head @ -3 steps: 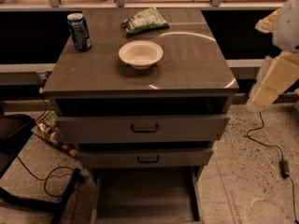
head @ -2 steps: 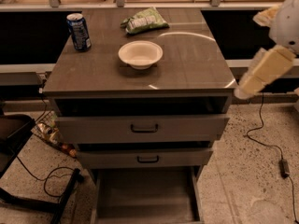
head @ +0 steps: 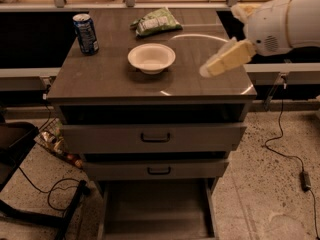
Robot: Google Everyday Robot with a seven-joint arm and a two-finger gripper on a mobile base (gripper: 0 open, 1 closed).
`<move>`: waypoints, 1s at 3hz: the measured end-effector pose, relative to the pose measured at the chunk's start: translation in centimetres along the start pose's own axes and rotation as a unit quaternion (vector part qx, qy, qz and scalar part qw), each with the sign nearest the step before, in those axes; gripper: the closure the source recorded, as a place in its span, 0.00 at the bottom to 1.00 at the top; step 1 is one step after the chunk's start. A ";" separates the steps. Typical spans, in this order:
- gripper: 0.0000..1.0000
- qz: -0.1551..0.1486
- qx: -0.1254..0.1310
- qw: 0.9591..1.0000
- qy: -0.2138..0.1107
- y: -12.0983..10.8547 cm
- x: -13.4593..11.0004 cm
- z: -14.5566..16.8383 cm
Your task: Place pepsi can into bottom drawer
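Observation:
The pepsi can (head: 86, 33), dark blue with a silver top, stands upright at the back left corner of the grey cabinet top (head: 110, 79). The bottom drawer (head: 156, 211) is pulled out at the foot of the cabinet, and its flat grey floor has nothing on it. My gripper (head: 206, 70) reaches in from the right on a white arm and hovers above the right part of the cabinet top, right of the white bowl. It is far from the can and holds nothing.
A white bowl (head: 151, 58) sits mid-top. A green snack bag (head: 156, 21) lies behind it. Two upper drawers with dark handles (head: 155, 137) are slightly out. A black chair base (head: 30, 194) and cables lie at the left, a cable and adapter (head: 304, 179) at the right.
My arm has swung in from the far right, moving left, so the gripper now hangs over the cabinet top. The can, bowl and bag have not moved.

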State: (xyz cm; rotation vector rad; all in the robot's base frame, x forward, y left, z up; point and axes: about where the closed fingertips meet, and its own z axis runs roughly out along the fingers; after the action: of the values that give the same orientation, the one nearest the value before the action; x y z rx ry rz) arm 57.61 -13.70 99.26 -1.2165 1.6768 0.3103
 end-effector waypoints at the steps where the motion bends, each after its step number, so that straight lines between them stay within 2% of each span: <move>1: 0.00 0.030 -0.008 0.992 -0.125 -0.3 -3.5 4.1; 2: 0.00 0.036 -0.023 0.988 -0.151 0.6 -5.4 5.2; 3: 0.00 0.036 -0.023 0.988 -0.151 0.6 -5.4 5.2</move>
State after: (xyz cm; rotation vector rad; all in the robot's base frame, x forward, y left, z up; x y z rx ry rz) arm 60.02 -6.86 101.10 -1.0833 1.4570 0.5521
